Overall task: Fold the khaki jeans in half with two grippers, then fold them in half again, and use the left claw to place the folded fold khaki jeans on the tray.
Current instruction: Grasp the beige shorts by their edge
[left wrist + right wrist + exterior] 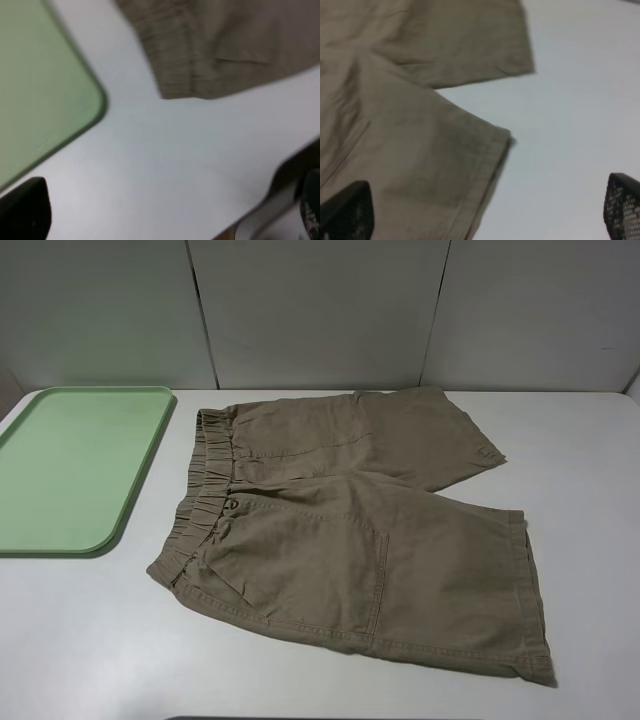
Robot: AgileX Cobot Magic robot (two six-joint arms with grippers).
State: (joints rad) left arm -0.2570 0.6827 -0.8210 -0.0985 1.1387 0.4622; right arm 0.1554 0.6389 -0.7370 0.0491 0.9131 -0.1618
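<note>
Now unfolded khaki cotton shorts [380,540] lie beside a pale-green rectangular plastic tray [70,470]; left fingers [25,212] and right fingers [347,212] gape wide, empty.

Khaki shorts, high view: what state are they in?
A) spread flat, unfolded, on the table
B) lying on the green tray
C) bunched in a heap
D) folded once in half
A: the khaki shorts lie spread flat on the white table with both legs showing separately, to the right of the green tray and off it.
</note>
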